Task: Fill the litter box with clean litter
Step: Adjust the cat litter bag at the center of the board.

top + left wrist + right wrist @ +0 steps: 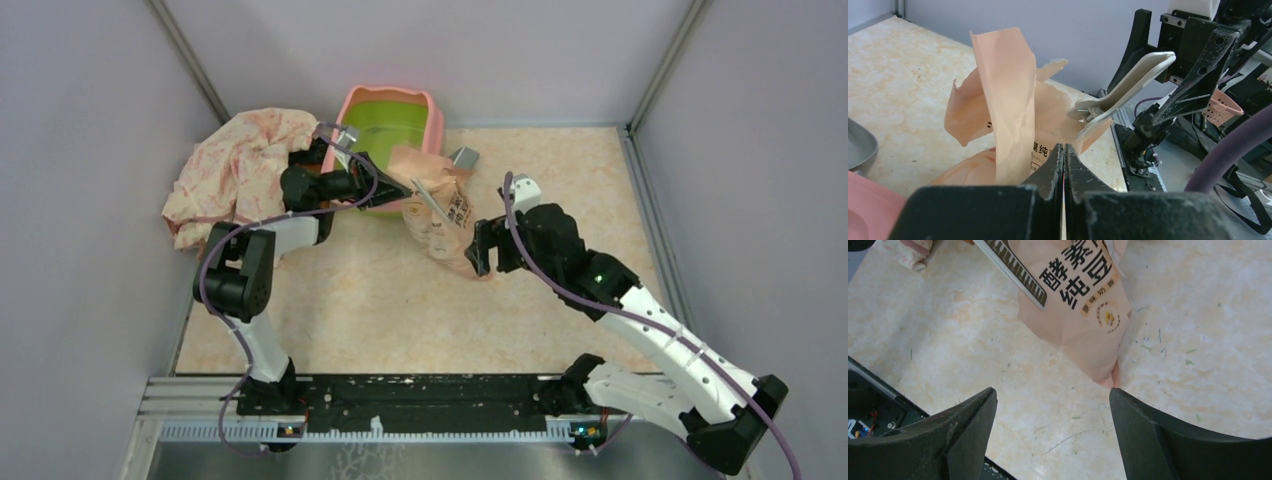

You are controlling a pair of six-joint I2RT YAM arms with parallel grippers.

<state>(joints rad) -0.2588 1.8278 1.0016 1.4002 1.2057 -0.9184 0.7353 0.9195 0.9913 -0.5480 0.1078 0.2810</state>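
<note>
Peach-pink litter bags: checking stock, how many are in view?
1: peach-pink printed bag, mid-table beside the pink-rimmed green plastic litter box; the floral cloth could hide another.

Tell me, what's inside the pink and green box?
Only green floor shows in the litter box, no litter visible. The peach bag and left gripper cover its near end.

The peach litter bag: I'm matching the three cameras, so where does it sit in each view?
Top external: peach litter bag at centre, just in front of the litter box.
Left wrist: bag centre-left, torn top rising above the shut left gripper.
Right wrist: bag top centre, beyond the open right gripper.
Shared landmark: the marbled beige tabletop under it.
</note>
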